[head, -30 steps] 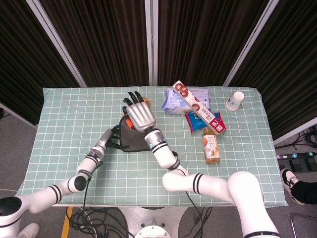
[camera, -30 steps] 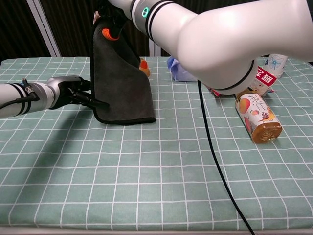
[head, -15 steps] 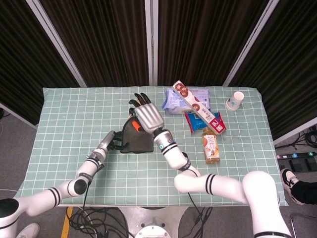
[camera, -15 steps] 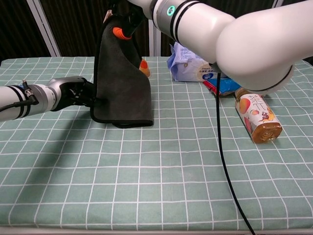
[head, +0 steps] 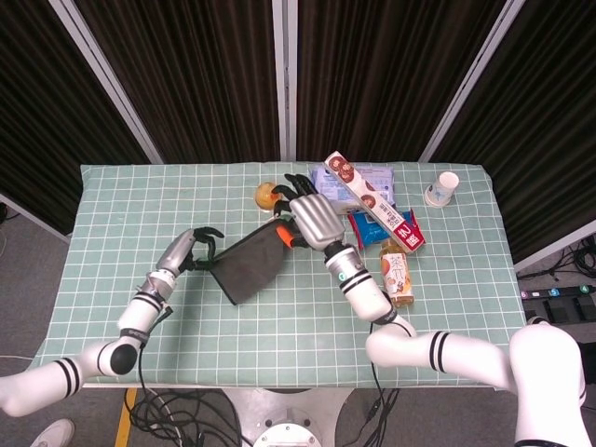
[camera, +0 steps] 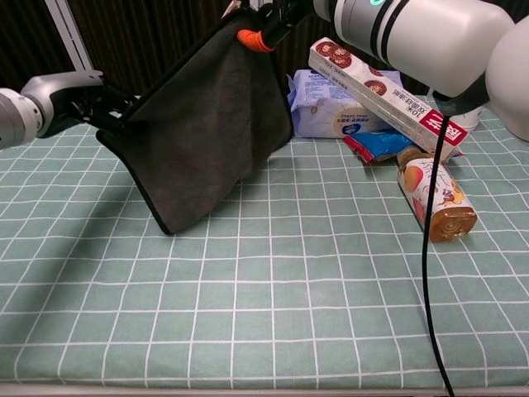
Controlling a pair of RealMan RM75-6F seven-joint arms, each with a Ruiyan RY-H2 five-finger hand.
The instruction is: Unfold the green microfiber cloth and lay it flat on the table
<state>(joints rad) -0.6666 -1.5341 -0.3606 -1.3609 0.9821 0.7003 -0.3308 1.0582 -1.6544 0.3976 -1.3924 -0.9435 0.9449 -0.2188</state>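
Cloth (camera: 202, 124) hangs airborne in chest view between both hands.

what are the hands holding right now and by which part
Both hold the cloth, lifted off the table: the left hand grips one upper corner, the right hand the opposite upper corner.

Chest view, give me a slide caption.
Both hands, left and right, hold the dark microfiber cloth stretched above the checked table.

My arms are glossy white with black bands; my silver-backed right hand (head: 314, 220) and left hand (head: 189, 250) end in black fingers (head: 296, 181).
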